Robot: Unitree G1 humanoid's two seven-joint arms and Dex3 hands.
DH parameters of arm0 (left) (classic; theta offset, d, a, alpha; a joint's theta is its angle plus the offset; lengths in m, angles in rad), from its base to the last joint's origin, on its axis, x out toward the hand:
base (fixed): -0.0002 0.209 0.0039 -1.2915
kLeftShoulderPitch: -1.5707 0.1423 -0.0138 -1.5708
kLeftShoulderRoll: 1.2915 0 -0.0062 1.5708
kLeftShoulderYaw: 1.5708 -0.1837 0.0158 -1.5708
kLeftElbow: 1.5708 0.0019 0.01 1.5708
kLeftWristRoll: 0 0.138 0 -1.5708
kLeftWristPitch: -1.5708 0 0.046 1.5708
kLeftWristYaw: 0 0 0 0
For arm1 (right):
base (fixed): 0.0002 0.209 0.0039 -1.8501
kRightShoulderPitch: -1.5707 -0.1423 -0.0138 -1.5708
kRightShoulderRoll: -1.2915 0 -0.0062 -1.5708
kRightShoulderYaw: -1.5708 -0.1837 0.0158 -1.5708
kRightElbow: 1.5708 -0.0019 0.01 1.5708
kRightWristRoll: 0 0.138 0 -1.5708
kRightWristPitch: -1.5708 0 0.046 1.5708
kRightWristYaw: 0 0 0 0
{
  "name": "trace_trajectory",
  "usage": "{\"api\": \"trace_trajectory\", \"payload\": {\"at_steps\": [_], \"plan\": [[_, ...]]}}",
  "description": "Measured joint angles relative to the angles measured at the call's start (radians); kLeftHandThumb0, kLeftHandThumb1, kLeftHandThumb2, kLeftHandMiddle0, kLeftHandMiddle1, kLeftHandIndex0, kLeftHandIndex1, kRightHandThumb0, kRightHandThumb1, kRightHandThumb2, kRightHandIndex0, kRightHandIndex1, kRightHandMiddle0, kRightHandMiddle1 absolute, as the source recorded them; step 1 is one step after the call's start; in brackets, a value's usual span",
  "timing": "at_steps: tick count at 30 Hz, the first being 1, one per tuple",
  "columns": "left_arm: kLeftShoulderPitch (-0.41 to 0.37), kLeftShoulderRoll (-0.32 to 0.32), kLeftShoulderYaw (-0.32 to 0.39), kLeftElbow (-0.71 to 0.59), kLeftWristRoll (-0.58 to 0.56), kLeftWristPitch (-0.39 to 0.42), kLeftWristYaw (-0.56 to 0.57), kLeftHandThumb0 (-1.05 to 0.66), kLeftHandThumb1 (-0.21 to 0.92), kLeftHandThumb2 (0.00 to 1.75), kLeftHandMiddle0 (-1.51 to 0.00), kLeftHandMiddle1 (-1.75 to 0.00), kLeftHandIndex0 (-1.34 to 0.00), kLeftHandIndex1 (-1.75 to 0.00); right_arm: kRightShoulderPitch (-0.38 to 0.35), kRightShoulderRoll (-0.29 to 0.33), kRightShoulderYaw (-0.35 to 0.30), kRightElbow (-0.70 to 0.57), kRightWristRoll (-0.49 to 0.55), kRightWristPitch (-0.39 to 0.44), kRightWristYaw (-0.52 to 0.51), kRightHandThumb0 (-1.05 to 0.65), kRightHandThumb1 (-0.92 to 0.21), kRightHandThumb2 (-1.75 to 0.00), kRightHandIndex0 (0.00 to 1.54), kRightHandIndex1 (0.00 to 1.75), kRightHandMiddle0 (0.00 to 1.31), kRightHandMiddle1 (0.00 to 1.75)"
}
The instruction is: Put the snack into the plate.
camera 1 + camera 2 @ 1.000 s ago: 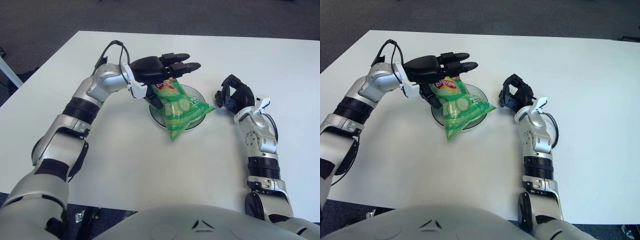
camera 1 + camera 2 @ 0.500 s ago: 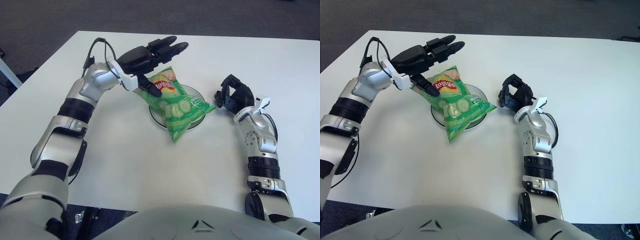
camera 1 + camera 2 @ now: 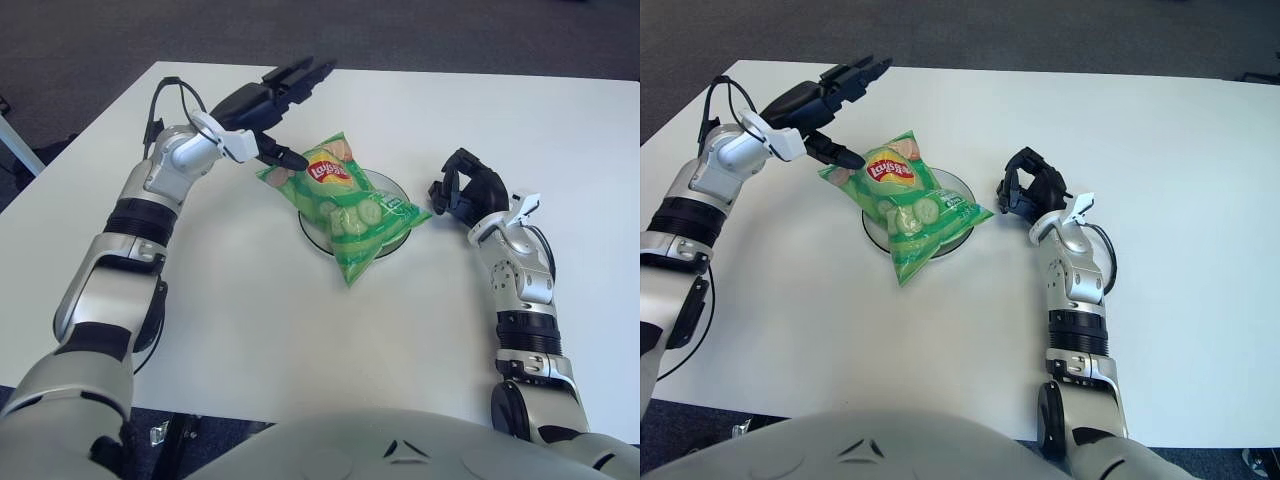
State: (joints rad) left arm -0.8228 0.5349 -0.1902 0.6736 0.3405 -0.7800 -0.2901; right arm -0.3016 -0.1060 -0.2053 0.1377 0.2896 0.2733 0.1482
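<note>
A white table (image 3: 250,320) carries everything; its far edge and far-left corner meet dark carpet (image 3: 400,30); a clear round plate (image 3: 392,190) sits on it near the middle, somewhat toward the far edge; a green snack bag (image 3: 345,205) lies across the plate, its near end overhanging the rim toward the near edge.
</note>
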Motion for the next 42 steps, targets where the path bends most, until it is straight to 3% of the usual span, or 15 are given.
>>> {"api": "trace_trajectory", "payload": {"at_steps": [9, 12, 13, 14, 17, 18, 20, 21, 23, 26, 32, 42], "plan": [[0.013, -0.023, 0.065, 0.085, -0.219, 0.062, -0.147, -1.00, 0.92, 0.38, -0.11, -0.04, 0.00, -0.28, -0.004, -0.002, -0.001, 0.008, 0.000, -0.002, 0.003, -0.47, -0.35, -1.27, 1.27, 1.75, 0.58, 1.75], [0.037, -0.032, 0.103, 0.083, -0.317, 0.088, -0.219, -0.93, 0.91, 0.36, -0.21, -0.10, 0.00, -0.46, -0.010, -0.002, -0.001, 0.015, 0.000, -0.002, 0.003, -0.47, -0.35, -1.27, 1.27, 1.75, 0.59, 1.75], [0.049, -0.037, 0.118, 0.084, -0.350, 0.098, -0.239, -0.89, 0.87, 0.38, -0.24, -0.17, 0.00, -0.54, -0.011, -0.001, -0.001, 0.017, 0.000, -0.002, 0.003, -0.47, -0.35, -1.27, 1.28, 1.75, 0.59, 1.75], [0.058, -0.041, 0.131, 0.087, -0.373, 0.107, -0.250, -0.82, 0.80, 0.45, -0.23, -0.40, 0.00, -0.74, -0.013, -0.002, -0.002, 0.018, 0.000, -0.002, 0.003, -0.47, -0.35, -1.27, 1.28, 1.75, 0.59, 1.75], [0.095, -0.056, 0.173, 0.104, -0.424, 0.134, -0.258, -0.73, 0.67, 0.64, -0.19, -0.81, 0.00, -1.08, -0.015, -0.001, -0.002, 0.022, 0.000, -0.003, 0.003, -0.47, -0.35, -1.28, 1.28, 1.75, 0.59, 1.75], [0.106, -0.060, 0.183, 0.112, -0.433, 0.141, -0.258, -0.72, 0.65, 0.67, -0.18, -0.87, 0.00, -1.13, -0.015, -0.001, -0.002, 0.023, -0.001, -0.004, 0.003, -0.47, -0.35, -1.28, 1.28, 1.75, 0.59, 1.75], [0.134, -0.071, 0.205, 0.119, -0.447, 0.162, -0.248, -0.60, 0.55, 0.82, -0.28, -1.29, -0.03, -1.46, -0.015, -0.002, -0.002, 0.025, -0.001, -0.006, 0.003, -0.47, -0.35, -1.28, 1.28, 1.75, 0.59, 1.75], [0.151, -0.082, 0.220, 0.117, -0.456, 0.179, -0.230, -0.56, 0.52, 0.87, -0.30, -1.42, -0.05, -1.56, -0.016, -0.002, -0.002, 0.027, -0.001, -0.009, 0.003, -0.47, -0.35, -1.28, 1.28, 1.75, 0.59, 1.75], [0.190, -0.113, 0.254, 0.112, -0.482, 0.222, -0.180, -0.29, 0.50, 0.99, -0.40, -1.55, -0.16, -1.65, -0.018, -0.002, -0.002, 0.032, -0.002, -0.014, 0.003, -0.47, -0.35, -1.28, 1.27, 1.75, 0.59, 1.75], [0.245, -0.151, 0.292, 0.078, -0.513, 0.289, -0.127, -0.10, 0.34, 1.26, -0.56, -1.68, -0.34, -1.71, -0.021, -0.002, -0.002, 0.039, -0.003, -0.019, 0.003, -0.47, -0.34, -1.28, 1.27, 1.75, 0.59, 1.75], [0.382, -0.237, 0.346, -0.005, -0.576, 0.380, -0.080, -0.01, 0.13, 1.53, -0.76, -1.72, -0.51, -1.74, -0.028, -0.006, -0.006, 0.049, -0.003, -0.019, -0.001, -0.47, -0.34, -1.28, 1.27, 1.75, 0.59, 1.75], [0.346, -0.289, 0.429, 0.096, -0.614, 0.391, -0.044, 0.00, -0.04, 1.70, -0.90, -1.69, -0.65, -1.74, -0.037, -0.025, -0.014, 0.090, -0.004, -0.056, -0.002, -0.47, -0.35, -1.27, 1.27, 1.75, 0.59, 1.75]]}}
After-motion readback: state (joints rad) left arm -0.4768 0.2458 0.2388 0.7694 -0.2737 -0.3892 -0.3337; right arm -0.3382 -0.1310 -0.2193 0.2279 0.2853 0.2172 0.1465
